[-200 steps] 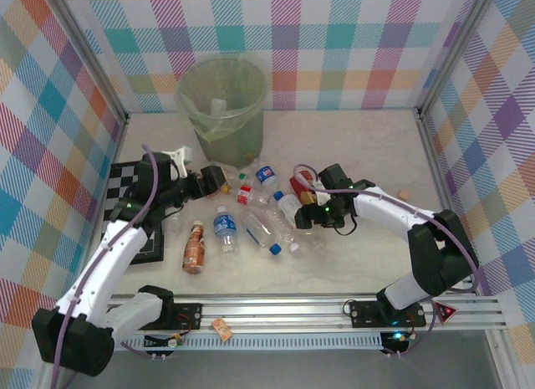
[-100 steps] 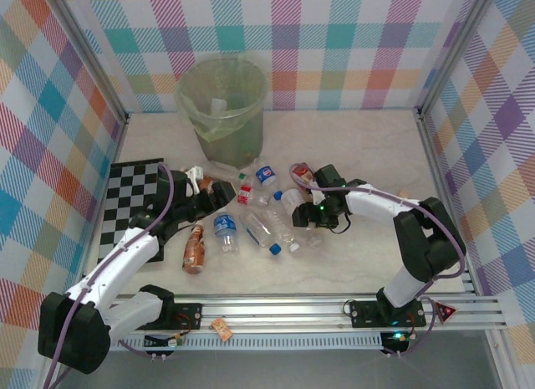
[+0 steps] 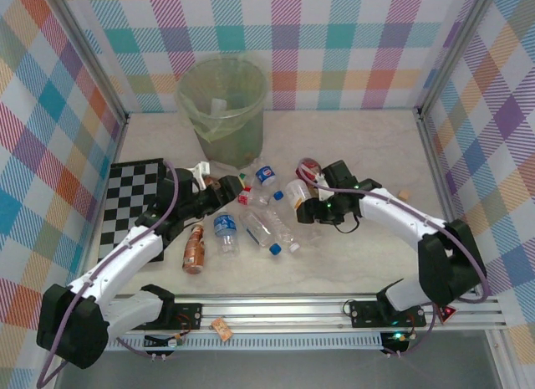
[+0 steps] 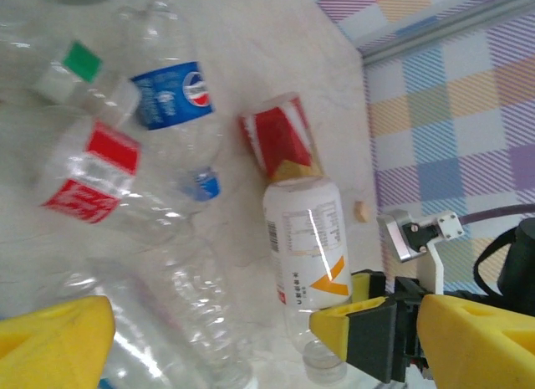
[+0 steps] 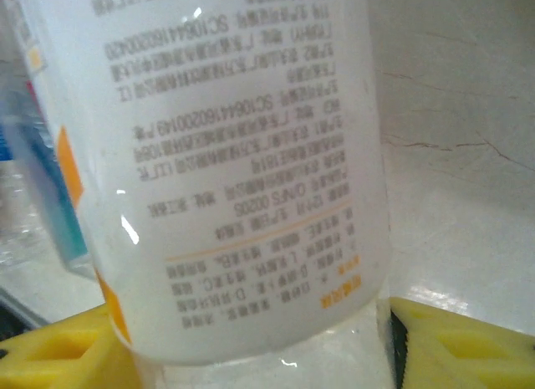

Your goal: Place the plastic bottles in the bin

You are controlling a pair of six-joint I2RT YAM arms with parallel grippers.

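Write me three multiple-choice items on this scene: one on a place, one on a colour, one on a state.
1. Where does the bin stand?
A. at the far side of the table, left of centre
B. at the near edge, by the arm bases
C. on the checkered mat

2. What colour is the cap of the blue-label bottle?
A. green
B. red
C. blue

3. What state is the right gripper in?
A. open, holding nothing
B. shut on the white bottle
C. shut on a brown bottle

Answers:
1 A: in the top view it sits high in the picture, left of the middle.
2 C: the left wrist view shows a blue cap at its neck.
3 B: its yellow fingers flank that bottle in the right wrist view.
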